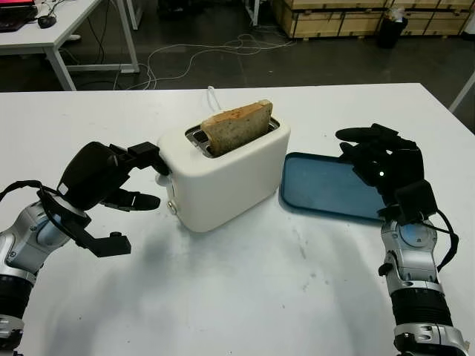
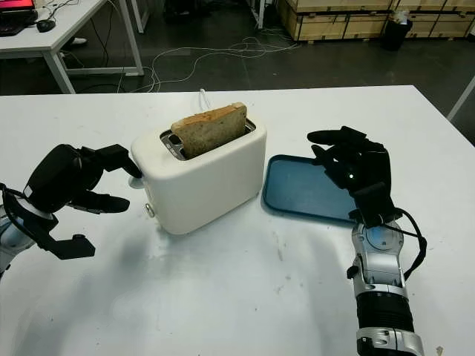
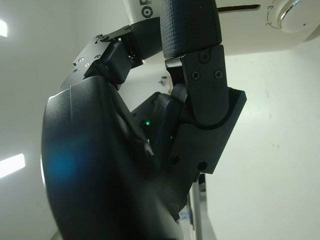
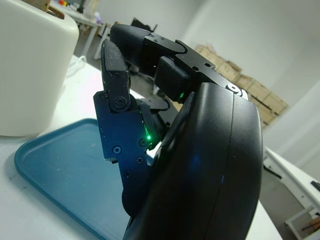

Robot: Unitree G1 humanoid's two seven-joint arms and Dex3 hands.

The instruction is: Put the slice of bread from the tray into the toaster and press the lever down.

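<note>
the slice of bread (image 1: 237,127) stands upright in the near slot of the white toaster (image 1: 223,178), its top half sticking out above the slot, so it is not on the tray. the toaster sits at the middle of the white table (image 1: 282,297). the blue tray (image 1: 326,189) lies flat at the toaster's 3 o'clock, just beside it, with nothing on it

the left hand (image 1: 122,185) is at the toaster's 9 o'clock, against its end face; one finger (image 1: 148,157) reaches to the lever (image 1: 162,180) on that end, and in the left wrist view a fingertip (image 3: 187,25) presses against the toaster's end near the dial (image 3: 299,15). its fingers are curled but not closed around anything. the right hand (image 2: 349,167) hovers over the far right part of the tray, at the toaster's 3 o'clock, nearly closed and holding nothing
</note>
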